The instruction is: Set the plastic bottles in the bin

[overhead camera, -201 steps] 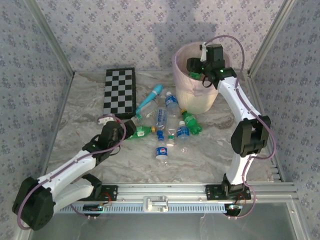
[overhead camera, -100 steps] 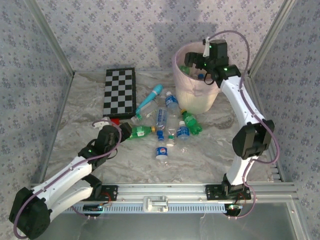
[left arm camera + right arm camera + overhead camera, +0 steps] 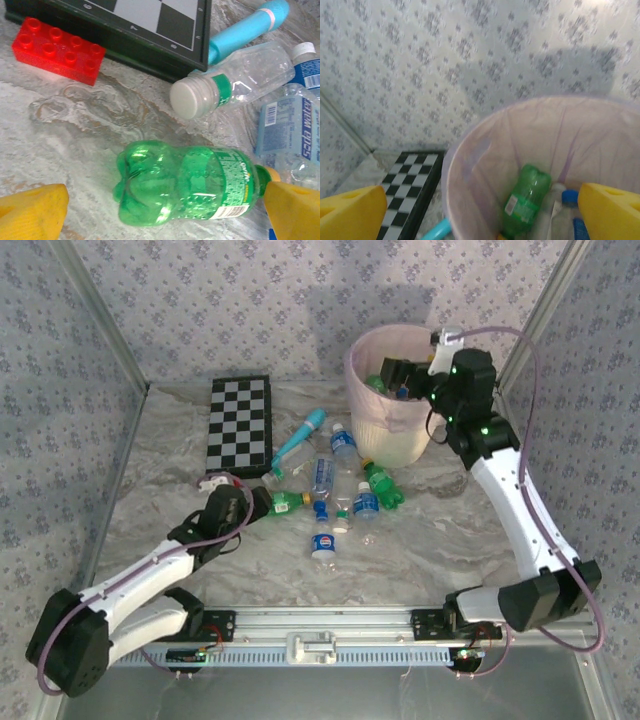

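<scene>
**While both grippers stand open: bottle count, table vs bin**

Where the left gripper (image 3: 262, 502) sits low over the table (image 3: 430, 535), its yellow fingers (image 3: 31, 210) are spread wide and grip nothing. A green bottle (image 3: 185, 185) lies on its side between them, base toward the finger at frame left, yellow cap at the other finger. Contact with either finger: cannot tell. Left arm (image 3: 150, 570): stretched low from the near-left base, forearm angled toward the heap of bottles.

Right gripper (image 3: 395, 373): fingers (image 3: 612, 210) likewise wide apart and empty, above the mouth of the bin (image 3: 470, 150). Right arm (image 3: 520, 500): elbow low at near right, forearm rising toward the far side, wrist turned left over the bin's rim.

Counts:
- In the bin, right wrist view: 1 binned green bottle (image 3: 525, 200) and 1 blue-capped clear bottle (image 3: 568, 202). The bin's bottom is cut off by the frame.
- On the table, top view: 2 green, the one at the left gripper and a second green bottle (image 3: 382, 485) near the bin's foot. The clear bottles (image 3: 322, 475) number at least 5, heaped too close for a firm count.
- Other items: 1 checkerboard (image 3: 240, 420), 1 teal wand (image 3: 300, 437), 1 red brick (image 3: 57, 55) just beside the checkerboard.
</scene>
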Robot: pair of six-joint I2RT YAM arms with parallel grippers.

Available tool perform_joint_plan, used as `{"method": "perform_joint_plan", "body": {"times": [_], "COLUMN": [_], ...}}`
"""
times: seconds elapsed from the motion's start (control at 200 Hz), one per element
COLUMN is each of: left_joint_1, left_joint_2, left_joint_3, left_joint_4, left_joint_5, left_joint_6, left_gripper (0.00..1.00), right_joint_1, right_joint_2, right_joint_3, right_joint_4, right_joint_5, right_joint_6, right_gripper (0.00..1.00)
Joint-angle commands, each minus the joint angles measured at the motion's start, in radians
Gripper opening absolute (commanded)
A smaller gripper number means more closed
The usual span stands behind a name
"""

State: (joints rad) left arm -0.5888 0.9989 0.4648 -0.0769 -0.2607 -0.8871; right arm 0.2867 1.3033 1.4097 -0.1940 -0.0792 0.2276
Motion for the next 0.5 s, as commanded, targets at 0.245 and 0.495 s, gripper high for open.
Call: {"method": "perform_joint_plan", "body": {"times": [0.245,0.495], "left_joint_1": [0.000,-0.021], "left_joint_2": [0.167,0.262], "left_joint_3": [0.115,0.179], "left_joint_4": [0.091,0.127], "left_joint_5": [0.046,0.049], "left_joint_6": [-0.015,-0.032], "left_gripper": [1.00,1.00], "right_joint_1": [0.084,0.093], "right_joint_2": [-0.250,-0.283], "right_joint_3": [-0.445,-0.683], "right_joint_4": [0.100,0.210], "right_joint_5": [-0.013,0.042], "right_joint_6": [0.006,0.111], "right_gripper": [1.00,1.00]}}
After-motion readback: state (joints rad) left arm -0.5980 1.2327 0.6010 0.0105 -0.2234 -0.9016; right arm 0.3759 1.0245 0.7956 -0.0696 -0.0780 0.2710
